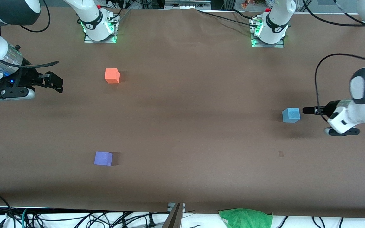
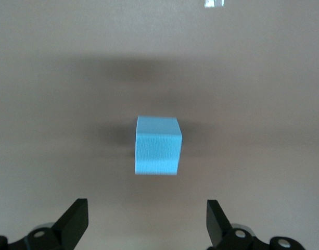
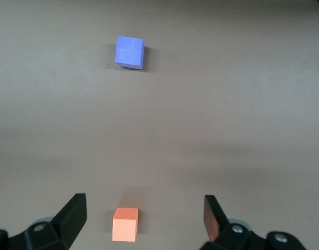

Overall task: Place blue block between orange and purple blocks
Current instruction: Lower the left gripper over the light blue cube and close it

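The blue block [image 1: 291, 115] sits alone on the brown table [image 1: 195, 95] toward the left arm's end, well apart from the other 2 cubes. The left gripper [image 1: 306, 110] hangs just beside it, and in the left wrist view its fingers [image 2: 73, 221] stand wide apart with the cube centred ahead of them and nothing between them yet.

The orange block [image 1: 112, 76] and the purple block [image 1: 103, 158] lie toward the right arm's end, the purple one nearer the front camera, with a long bare stretch of table between them. The right gripper [image 1: 54, 83] waits over the table's edge near the orange block, fingers [image 3: 71, 216] spread and empty.

The step in hand looks like the grasp. To do it well, I'd say the left gripper should advance until the cube sits squarely between the fingertips, faces parallel to the pads, then close on 2 opposite sides at mid-height. A skewed approach would likely nudge the light cube aside. The carry across is long, so a firm centred hold matters
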Robot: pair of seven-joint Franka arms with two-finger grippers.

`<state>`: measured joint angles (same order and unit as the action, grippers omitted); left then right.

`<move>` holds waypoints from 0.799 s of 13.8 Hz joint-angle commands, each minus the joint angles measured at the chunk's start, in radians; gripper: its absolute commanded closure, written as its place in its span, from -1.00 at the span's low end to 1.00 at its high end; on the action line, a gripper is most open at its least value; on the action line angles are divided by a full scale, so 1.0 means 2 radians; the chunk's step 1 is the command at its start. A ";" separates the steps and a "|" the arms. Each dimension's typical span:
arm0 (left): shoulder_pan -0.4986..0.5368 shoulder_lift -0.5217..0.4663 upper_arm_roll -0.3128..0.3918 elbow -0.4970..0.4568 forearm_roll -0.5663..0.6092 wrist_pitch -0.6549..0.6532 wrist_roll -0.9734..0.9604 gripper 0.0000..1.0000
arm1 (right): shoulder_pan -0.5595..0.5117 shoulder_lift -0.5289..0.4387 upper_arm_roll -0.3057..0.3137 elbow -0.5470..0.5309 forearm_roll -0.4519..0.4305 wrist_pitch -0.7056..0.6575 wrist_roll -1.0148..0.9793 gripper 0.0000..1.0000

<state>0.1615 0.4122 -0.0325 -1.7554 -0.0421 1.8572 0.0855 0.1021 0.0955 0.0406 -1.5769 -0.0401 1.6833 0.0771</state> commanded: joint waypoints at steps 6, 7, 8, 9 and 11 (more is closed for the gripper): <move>-0.023 -0.020 -0.001 -0.156 0.014 0.219 0.010 -1.00 | -0.006 -0.001 0.006 0.002 0.002 -0.003 -0.005 -0.99; -0.025 -0.020 -0.001 -0.168 0.032 0.242 0.010 -1.00 | -0.006 -0.001 0.006 0.002 0.002 -0.003 -0.005 -0.99; -0.026 -0.020 -0.001 -0.178 0.041 0.259 0.010 -1.00 | -0.006 -0.001 0.006 0.002 0.003 -0.003 -0.005 -0.99; -0.026 -0.021 -0.001 -0.185 0.043 0.264 0.010 -1.00 | -0.006 -0.001 0.006 0.002 0.003 -0.003 -0.005 -0.99; -0.026 -0.022 -0.001 -0.186 0.044 0.265 0.010 -1.00 | -0.006 -0.001 0.006 0.002 0.003 -0.003 -0.005 -0.99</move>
<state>0.1143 0.4108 -0.0405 -2.0883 0.0230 2.3716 0.0907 0.1020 0.0955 0.0406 -1.5769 -0.0401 1.6833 0.0771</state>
